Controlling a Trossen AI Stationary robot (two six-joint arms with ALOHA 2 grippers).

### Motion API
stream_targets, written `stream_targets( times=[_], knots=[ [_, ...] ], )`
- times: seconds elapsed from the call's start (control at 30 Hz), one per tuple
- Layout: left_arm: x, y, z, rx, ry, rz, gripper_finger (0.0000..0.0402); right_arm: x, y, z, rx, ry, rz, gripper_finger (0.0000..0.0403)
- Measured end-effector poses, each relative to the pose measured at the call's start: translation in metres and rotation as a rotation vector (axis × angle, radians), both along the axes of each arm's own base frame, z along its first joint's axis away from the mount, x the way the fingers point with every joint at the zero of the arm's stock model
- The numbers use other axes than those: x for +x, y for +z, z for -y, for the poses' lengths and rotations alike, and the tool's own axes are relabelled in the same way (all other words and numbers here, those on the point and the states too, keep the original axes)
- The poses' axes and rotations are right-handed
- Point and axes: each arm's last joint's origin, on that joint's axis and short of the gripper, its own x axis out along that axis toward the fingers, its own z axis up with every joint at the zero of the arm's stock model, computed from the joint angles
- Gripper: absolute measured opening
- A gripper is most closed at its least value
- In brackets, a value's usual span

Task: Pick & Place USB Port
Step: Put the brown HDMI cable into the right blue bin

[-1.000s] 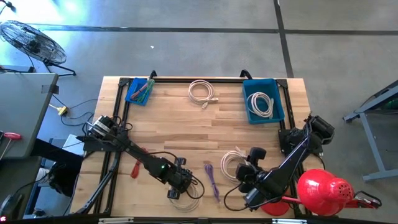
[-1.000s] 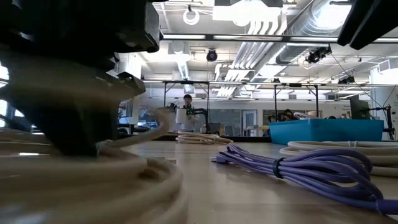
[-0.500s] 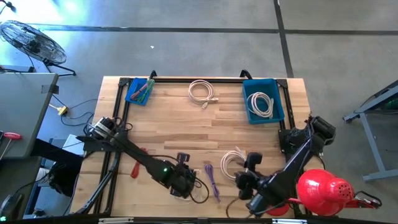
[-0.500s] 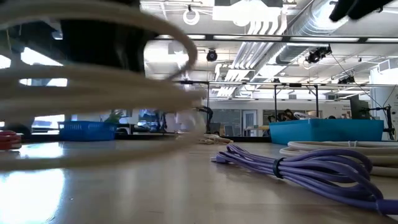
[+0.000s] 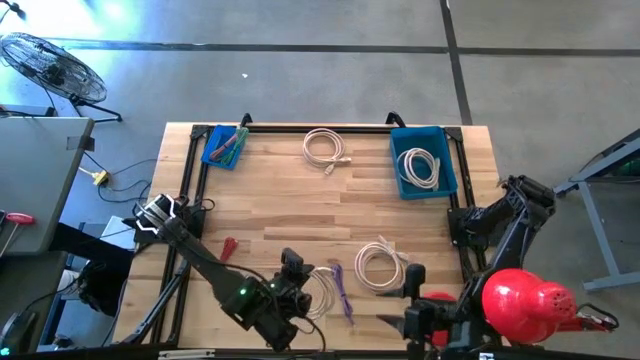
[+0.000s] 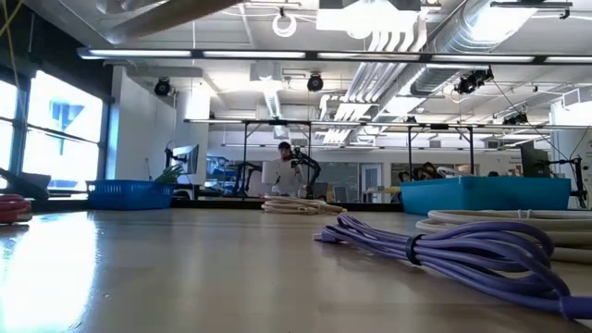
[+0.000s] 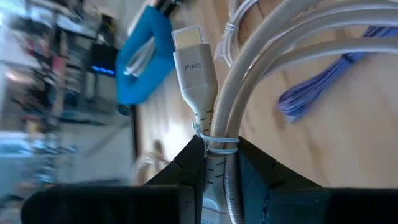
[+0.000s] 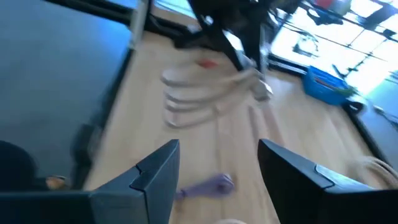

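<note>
My left gripper [image 5: 298,295] is shut on a white coiled cable [image 5: 320,290] near the table's near edge, between the red tool [image 5: 228,245] and the purple cable [image 5: 341,290]. The left wrist view shows the cable's white plug [image 7: 194,62] sticking out past my left gripper [image 7: 221,171]. In the low view only a blurred strip of the coil [image 6: 176,14] shows at the top. My right gripper [image 5: 400,318] is open at the near right edge; in its wrist view the right gripper [image 8: 217,155] holds nothing. My left gripper pinches the coil between its two fingers [image 7: 186,171] at the tied section [image 7: 214,148] just behind the plug, where a thin tie binds several strands. The plug points forward past the fingertips. The coil is lifted clear of the table.
A second white coil [image 5: 380,265] lies right of the purple cable [image 6: 444,250], which rests flat on the wood. A third white coil [image 5: 325,147] lies at the far edge. A blue bin [image 5: 400,185] holds another cable; a small blue tray [image 5: 225,147] sits far left. A red object [image 5: 525,305] stands near right.
My left gripper has risen with the white coil, which lay on the table a second ago and now hangs clear above it, a little farther toward the table's right. My right arm has drawn back from the second white coil toward the near right corner.
</note>
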Motion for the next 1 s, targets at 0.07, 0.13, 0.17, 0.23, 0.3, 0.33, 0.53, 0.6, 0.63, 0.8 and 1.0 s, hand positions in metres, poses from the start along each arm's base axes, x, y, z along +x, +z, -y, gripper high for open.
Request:
stream_targets(
  times=[0.07,0.13,0.17,0.23,0.3,0.33,0.53,0.6,0.63,0.8,1.0],
  knots=[
    [0.001,-0.003,0.001,0.054,-0.023,-0.025,0.0056,0.001,0.004,-0.003,0.025,0.039,0.013,0.0208],
    [0.004,-0.009,0.001,0.107,-0.036,-0.051,0.0056,0.003,0.006,-0.005,0.039,0.054,0.026,0.0208],
    [0.006,-0.013,0.002,0.134,-0.047,-0.07,0.0056,0.005,0.007,-0.004,0.041,0.052,0.03,0.0208],
    [0.013,-0.021,0.0,0.19,-0.051,-0.098,0.0056,0.008,0.007,-0.002,0.028,0.044,0.035,0.0208],
    [0.018,-0.029,0.001,0.234,-0.06,-0.125,0.0056,0.011,0.007,0.001,-0.009,0.028,0.044,0.0208],
    [0.021,-0.034,0.0,0.261,-0.061,-0.135,0.0056,0.012,0.008,0.002,-0.026,0.017,0.052,0.0208],
    [0.035,-0.042,0.01,0.454,-0.107,-0.183,0.0056,0.016,0.009,0.008,-0.103,-0.037,0.087,0.0208],
    [0.039,-0.04,0.012,0.526,-0.1,-0.184,0.0056,0.017,0.01,0.009,-0.132,-0.061,0.104,0.0208],
    [0.041,-0.036,0.014,0.543,-0.098,-0.175,0.0056,0.017,0.01,0.009,-0.151,-0.071,0.112,0.0208],
    [0.046,-0.014,0.018,0.638,-0.082,-0.147,0.0056,0.017,0.011,0.01,-0.214,-0.083,0.123,0.0208],
    [0.053,0.002,0.022,0.806,-0.066,-0.17,0.0056,0.017,0.011,0.01,-0.222,-0.087,0.125,0.0209]
  ],
)
